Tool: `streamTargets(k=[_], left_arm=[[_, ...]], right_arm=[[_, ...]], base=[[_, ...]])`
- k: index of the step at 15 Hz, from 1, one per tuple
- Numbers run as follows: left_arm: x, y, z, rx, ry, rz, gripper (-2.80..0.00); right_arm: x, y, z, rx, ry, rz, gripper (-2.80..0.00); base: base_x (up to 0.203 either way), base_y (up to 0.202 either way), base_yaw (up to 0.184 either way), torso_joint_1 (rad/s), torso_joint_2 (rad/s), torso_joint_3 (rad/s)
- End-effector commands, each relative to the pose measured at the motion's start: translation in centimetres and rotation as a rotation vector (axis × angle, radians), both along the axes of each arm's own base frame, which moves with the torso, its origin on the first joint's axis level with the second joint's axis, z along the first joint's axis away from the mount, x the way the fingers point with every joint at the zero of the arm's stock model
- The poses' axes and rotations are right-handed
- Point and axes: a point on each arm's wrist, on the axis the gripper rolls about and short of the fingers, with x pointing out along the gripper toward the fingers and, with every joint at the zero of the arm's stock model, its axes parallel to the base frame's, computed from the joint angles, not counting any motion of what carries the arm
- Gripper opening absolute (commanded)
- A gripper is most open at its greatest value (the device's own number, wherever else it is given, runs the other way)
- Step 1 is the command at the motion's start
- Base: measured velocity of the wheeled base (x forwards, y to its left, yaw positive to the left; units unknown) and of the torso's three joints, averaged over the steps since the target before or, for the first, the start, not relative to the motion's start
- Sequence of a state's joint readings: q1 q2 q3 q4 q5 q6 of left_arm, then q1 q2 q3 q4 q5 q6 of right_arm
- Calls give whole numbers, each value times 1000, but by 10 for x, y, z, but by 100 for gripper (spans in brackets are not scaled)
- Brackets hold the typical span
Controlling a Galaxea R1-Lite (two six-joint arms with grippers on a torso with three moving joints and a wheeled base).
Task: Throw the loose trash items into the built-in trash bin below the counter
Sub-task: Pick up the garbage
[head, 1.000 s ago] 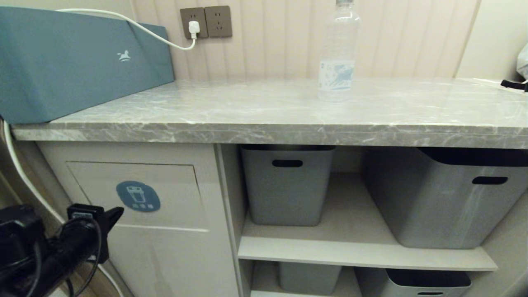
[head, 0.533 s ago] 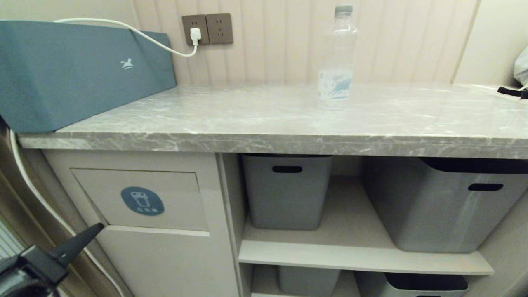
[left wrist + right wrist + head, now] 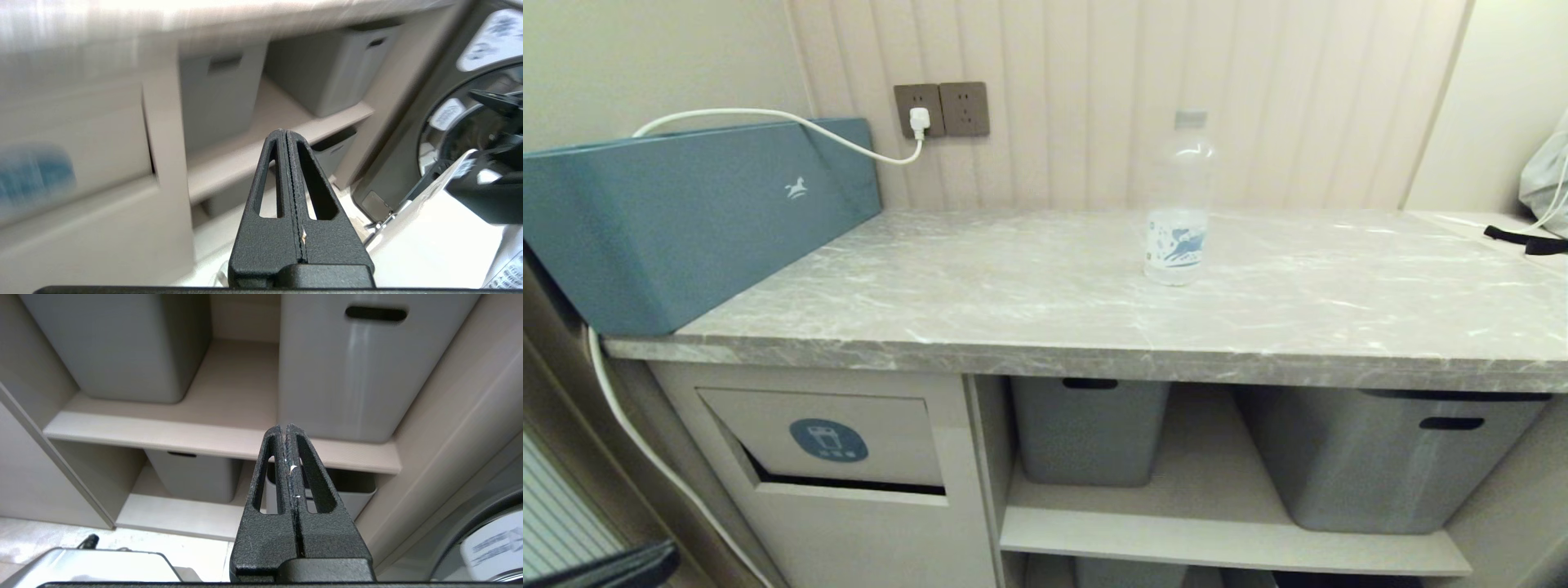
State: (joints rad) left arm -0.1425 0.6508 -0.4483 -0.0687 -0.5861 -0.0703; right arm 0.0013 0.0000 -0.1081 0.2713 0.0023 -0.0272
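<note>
One clear ribbed plastic bottle point(image 3: 1178, 204) stands on veined marble counter point(image 3: 1029, 294).

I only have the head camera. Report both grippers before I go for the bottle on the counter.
Observer: The left gripper is shut, with nothing between its fingers.
Operator: Now the right one.
Observer: The right gripper is shut and empty, aimed at the beige shelf.
Operator: Tell me what sits under that shelf.
Observer: A grey tub stands on the lower board, with a second one beside it.
</note>
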Motion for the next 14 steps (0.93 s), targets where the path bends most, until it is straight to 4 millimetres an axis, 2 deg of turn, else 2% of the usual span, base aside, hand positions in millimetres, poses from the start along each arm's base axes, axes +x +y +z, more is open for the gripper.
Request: streamTargets(k=[1,4,6,8,10,11,14], left_arm=[[24,-6,18,23,-1,-43,-280],[84,-27,44,83,-29,-125,-280],[131,-54,54,114,-37,-179,-280],[172,-92,54,139,-36,-232,-280],[207,-128,42,160,-27,-268,-280],[221,-142,34,166,-33,-276,0],[247,-179,15,174,-81,-282,0]], right_arm=[[0,0,0,-2,1,1,-280],[0,0,0,1,2,-1,-280],[0,0,0,5,2,-3,-280],[0,0,0,4,2,-3,-280],[0,0,0,2,2,-6,-280],[0,0,-1,3,4,-6,-280],[0,0,0,2,2,-6,-280]], base=[[0,0,0,187,-469,-278],[0,0,0,198,-476,-289],[0,0,0,204,-479,-281],[0,0,0,217,-498,-276],[0,0,0,227,-505,-281],[0,0,0,237,-518,-288],[0,0,0,238,-518,-288]])
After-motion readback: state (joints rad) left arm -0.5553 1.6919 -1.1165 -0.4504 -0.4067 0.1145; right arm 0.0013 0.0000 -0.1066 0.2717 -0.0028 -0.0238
